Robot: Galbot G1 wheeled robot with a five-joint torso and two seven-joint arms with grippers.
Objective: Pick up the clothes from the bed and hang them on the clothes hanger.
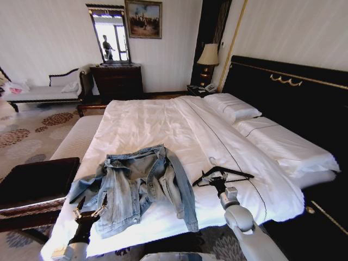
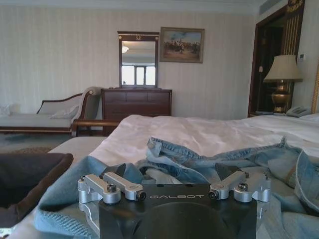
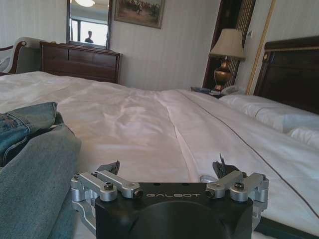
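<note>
By the near long edge of the bed (image 1: 163, 122), toward its left corner, the faded denim jacket (image 1: 138, 187) lies crumpled on the white sheet, collar toward the far side and one sleeve trailing down to the near edge. My left gripper (image 1: 91, 209) hovers near that same edge, above the jacket's hem; in my left wrist view its fingers (image 2: 121, 170) are spread wide with folds of blue denim just ahead of them, and they hold nothing. Just beside the jacket, further right along the near edge, the black clothes hanger (image 1: 225, 174) lies flat on the sheet, its silver hook pointing across the bed. My right gripper (image 1: 217, 179) is at the hanger, over its near bar. In my right wrist view the jaws stand open, a dark fingertip (image 3: 219, 167) on either side of bare sheet, and I cannot tell whether they touch the hanger. A dark bench (image 1: 35, 185) stands off the bed's left foot corner.
</note>
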